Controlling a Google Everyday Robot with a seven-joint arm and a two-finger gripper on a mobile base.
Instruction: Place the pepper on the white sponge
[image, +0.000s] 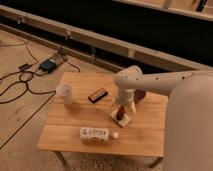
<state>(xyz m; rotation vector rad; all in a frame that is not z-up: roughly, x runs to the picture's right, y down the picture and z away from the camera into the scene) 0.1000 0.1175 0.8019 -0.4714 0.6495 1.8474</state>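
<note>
The white sponge (122, 118) lies on the wooden table (70, 127), right of its middle. The pepper (120, 113), a small dark red-brown lump, sits on top of the sponge. My gripper (124, 107) points down directly over the pepper and sponge, some way above the pepper. The white arm reaches in from the right and hides part of the table behind it.
A dark maroon bowl (139, 95) sits just behind the gripper, partly hidden by the arm. A dark bar with an orange edge (98, 94) and a white translucent cup (65, 93) stand to the left. A white labelled bottle (98, 133) lies near the front edge. Cables (30, 75) lie on the floor at left.
</note>
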